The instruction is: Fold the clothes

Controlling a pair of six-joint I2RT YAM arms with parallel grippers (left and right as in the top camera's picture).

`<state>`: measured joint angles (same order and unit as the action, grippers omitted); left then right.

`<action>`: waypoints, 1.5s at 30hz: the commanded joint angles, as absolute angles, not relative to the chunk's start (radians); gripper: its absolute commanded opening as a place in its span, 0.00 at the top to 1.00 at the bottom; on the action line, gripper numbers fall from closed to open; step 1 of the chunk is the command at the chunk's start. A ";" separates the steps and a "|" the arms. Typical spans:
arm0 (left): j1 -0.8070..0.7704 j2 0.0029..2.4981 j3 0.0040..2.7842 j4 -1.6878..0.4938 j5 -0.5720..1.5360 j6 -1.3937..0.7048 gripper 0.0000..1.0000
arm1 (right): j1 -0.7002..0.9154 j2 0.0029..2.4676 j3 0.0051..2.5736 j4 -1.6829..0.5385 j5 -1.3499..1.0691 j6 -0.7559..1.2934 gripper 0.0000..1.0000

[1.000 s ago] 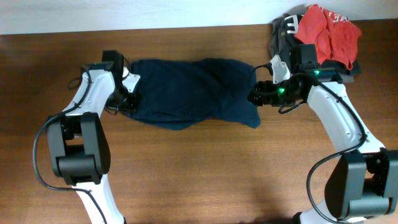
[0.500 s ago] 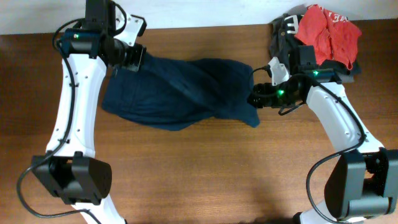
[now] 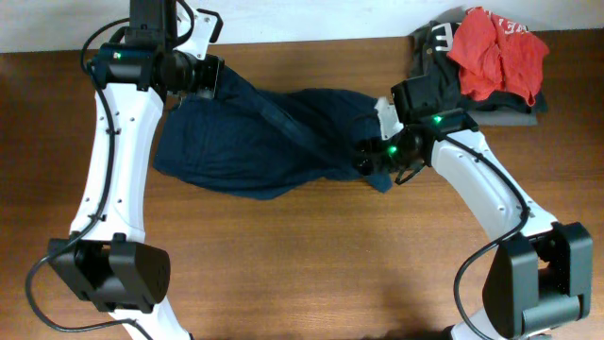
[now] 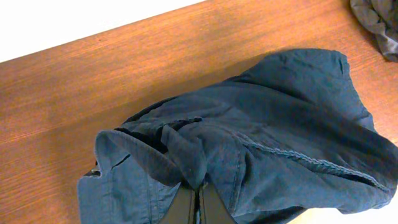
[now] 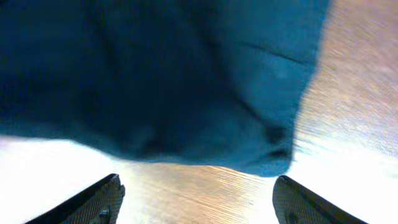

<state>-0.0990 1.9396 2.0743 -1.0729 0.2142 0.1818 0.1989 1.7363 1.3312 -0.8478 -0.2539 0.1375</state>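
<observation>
Softly rumpled navy shorts [image 3: 274, 142] drape from left hand [image 3: 209, 77].

Left arm [image 3: 111, 161] stretched far out, wrist turned inward. Left gripper [image 3: 206, 76] pinched tight, jaws together on a fold of the shorts [image 4: 280, 124] bunched right at its tips. Right arm [image 3: 481, 189] bent at the elbow, right gripper [image 3: 366, 161] reaching inward, fingers [image 5: 99, 198] spread wide.

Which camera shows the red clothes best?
The overhead view: the red garment lies plainly on the dark pile. The left wrist view catches only that pile's grey edge; the right wrist view shows neither.
</observation>
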 commanded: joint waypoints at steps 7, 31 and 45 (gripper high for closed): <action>-0.098 1.907 2.099 -1.069 0.232 0.170 0.99 | 0.130 1.838 1.215 -0.724 -0.200 0.336 0.23; -0.098 1.907 2.099 -1.074 0.232 0.170 0.99 | 0.096 2.021 1.180 -0.595 -0.398 0.301 0.96; -0.027 1.793 2.145 -1.090 0.216 0.170 0.99 | -0.212 1.673 1.627 -1.079 -0.522 0.084 0.96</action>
<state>-0.0639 1.9205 2.0800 -1.0988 0.2199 0.1783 -0.1535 1.8019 1.4899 -0.9958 -0.5293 0.1745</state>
